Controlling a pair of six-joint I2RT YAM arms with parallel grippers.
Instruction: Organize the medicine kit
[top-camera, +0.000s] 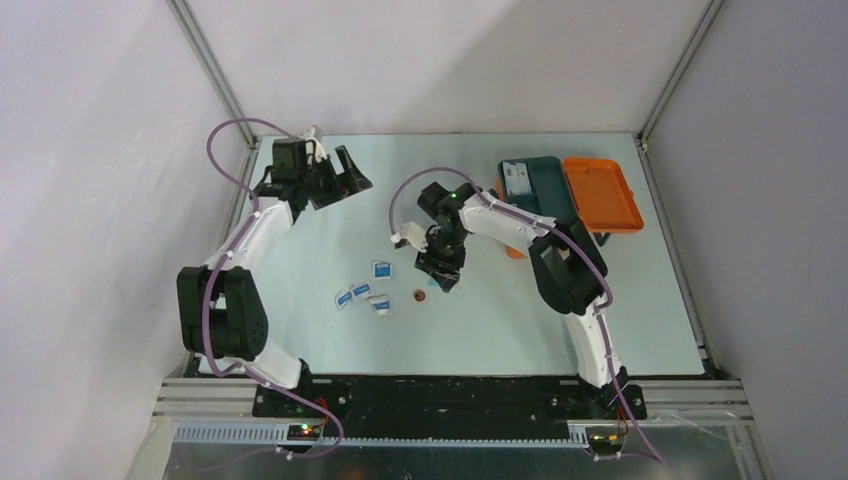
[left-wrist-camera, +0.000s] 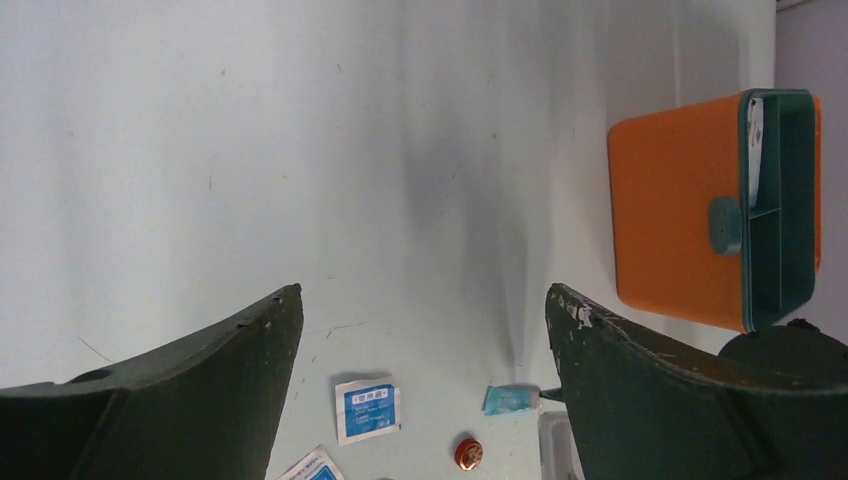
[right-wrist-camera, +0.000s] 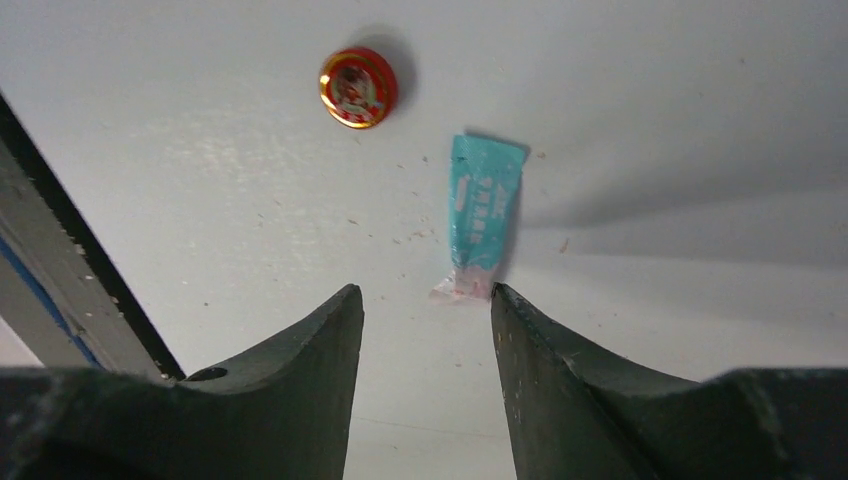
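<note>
Right fingers (right-wrist-camera: 310, 380): partly apart, gap clear, nothing gripped. They point down at the counter (top-camera: 300, 330) near its middle. A teal sachet (right-wrist-camera: 483, 215) lies flat just ahead of the tips. Its crimped near end is close to one tip; contact cannot be told. A small red tin (right-wrist-camera: 358, 87), round with a gold rim, sits a little beyond the sachet and apart from it.

Left fingers (left-wrist-camera: 230, 380): spread wide, empty, held above the counter's far left corner and tilted toward the centre.

Medicine kit (top-camera: 600, 195): far right of the counter, open. The orange lid (top-camera: 603, 190) is laid back flat on the right. The teal tray (top-camera: 545, 180) is in the base on the left, with a white item (top-camera: 517, 180) in its left compartment. The right arm crosses over the kit's near-left corner. The left wrist view shows the kit's orange side wall and the latch on it.

Four blue-and-white packets (top-camera: 362, 290) lie loosely grouped at the counter's centre-left, left of the tin and well apart from the kit.
</note>
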